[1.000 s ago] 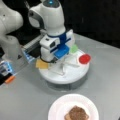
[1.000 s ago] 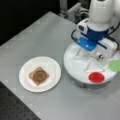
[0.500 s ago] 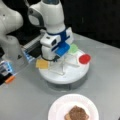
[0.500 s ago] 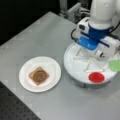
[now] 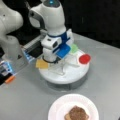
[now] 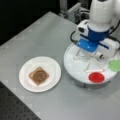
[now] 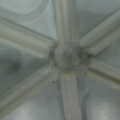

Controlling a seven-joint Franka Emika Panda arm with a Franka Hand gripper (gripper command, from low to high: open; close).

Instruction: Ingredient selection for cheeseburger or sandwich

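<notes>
A: Stack on the paper plate [image 6: 25,82]?
B: One toast square [image 6: 38,75] with the dark patty [image 5: 77,113] on top, seen in both front views, well apart from the tray.

A: Ingredients remaining in the sectioned tray [image 6: 75,72]?
B: Red disc [image 6: 96,77] and green leaf [image 6: 115,65] in neighbouring compartments; yellow cheese square [image 5: 41,64] at the tray's edge in a front view.

A: End effector?
B: Low over the tray's middle, fingers hidden under the arm's blue-and-white body. The wrist view shows only the divider hub [image 7: 67,55]. Released or clenched: cannot tell.

A: Support?
B: Grey bench [image 6: 37,37].
</notes>
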